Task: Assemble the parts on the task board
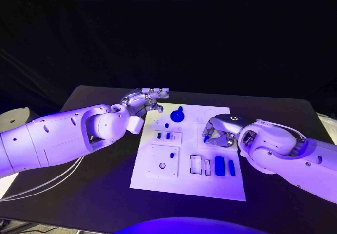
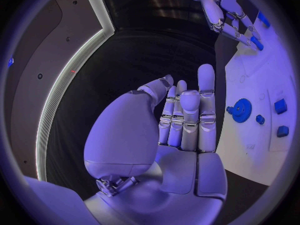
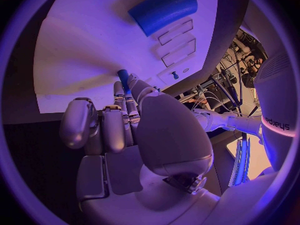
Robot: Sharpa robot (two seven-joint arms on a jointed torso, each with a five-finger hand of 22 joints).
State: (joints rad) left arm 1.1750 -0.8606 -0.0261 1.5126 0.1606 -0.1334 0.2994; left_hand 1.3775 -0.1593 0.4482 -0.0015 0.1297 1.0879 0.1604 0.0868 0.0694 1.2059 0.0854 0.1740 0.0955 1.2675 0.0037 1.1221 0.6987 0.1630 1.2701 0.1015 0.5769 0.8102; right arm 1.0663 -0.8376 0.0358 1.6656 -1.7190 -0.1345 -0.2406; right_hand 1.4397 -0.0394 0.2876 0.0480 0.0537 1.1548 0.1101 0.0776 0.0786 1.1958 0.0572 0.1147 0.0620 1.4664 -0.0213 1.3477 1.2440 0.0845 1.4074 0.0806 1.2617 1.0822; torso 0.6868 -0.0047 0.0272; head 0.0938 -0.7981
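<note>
Over the right side of the white task board (image 1: 188, 187), the right hand (image 1: 219, 132) hangs with its fingers pointing down and pinches a small blue peg (image 3: 123, 78) between its fingertips, the peg's end just above the plate. Nearer the robot from that hand, two shallow rectangular slots sit side by side, and next to them lie a large blue cylinder (image 1: 219, 165) and a thinner blue bar (image 1: 232, 167). Toward the board's left half, a raised oblong block (image 1: 168, 137) carries two small blue pieces, and a second block (image 1: 164, 160) nearer the robot holds one small blue pin and a round hole. A blue gear (image 1: 177, 116) rests near the far edge. Beside that far left corner the left hand (image 1: 144, 101) hovers off the board, fingers straight and close together, holding nothing.
</note>
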